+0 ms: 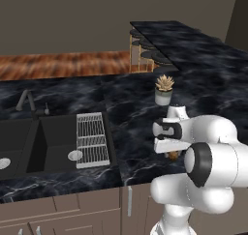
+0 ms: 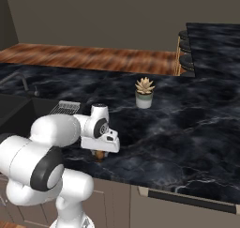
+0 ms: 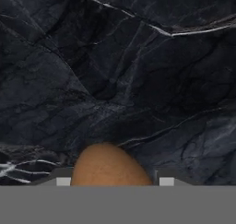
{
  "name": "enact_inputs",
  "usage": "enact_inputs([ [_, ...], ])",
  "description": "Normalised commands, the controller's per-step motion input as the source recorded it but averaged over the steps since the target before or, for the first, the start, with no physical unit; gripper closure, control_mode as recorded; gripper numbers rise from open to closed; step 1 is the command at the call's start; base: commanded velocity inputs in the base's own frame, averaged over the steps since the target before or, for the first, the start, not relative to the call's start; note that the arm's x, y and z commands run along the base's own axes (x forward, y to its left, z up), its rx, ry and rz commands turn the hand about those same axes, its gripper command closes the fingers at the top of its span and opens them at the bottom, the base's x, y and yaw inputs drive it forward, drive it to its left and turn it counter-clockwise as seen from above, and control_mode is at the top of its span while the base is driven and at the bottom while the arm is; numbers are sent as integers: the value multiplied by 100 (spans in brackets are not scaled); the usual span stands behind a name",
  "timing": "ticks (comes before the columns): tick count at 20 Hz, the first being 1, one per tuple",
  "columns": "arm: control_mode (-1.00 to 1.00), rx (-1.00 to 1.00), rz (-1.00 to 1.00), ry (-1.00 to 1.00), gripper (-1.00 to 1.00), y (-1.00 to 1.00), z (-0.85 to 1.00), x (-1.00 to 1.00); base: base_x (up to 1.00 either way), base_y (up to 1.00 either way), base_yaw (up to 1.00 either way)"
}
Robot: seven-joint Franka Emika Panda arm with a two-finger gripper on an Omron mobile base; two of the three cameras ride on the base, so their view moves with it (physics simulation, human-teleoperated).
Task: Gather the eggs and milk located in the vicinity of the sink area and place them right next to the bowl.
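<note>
Gripper (image 3: 110,184) closes on the brown egg (image 3: 109,165) at the near edge of the dark marble counter (image 3: 138,80), its two grey tips flanking the shell on either side in the hand view. Seen from the base views, the egg (image 1: 172,155) sits directly below the hand, low against the stone, and whether it rests on the surface or is just clear of it cannot be told. The egg's long axis appears to run up between the fingers rather than across them, which should suit a straight lift. To the left, the black sink (image 1: 53,142) and its white wire rack (image 1: 91,139) lie close by. Farther back stands a small potted plant (image 1: 164,90).
</note>
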Motion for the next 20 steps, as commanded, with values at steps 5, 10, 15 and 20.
enact_inputs([
  [5,-100,1,-1,0,100,21,100,-54,0,0,0],
  [10,-100,5,-17,0,100,34,80,-93,0,0,0],
  [15,-100,-1,-17,0,100,24,37,-72,0,0,0],
  [20,-100,-13,-9,1,100,20,40,-16,0,0,0],
])
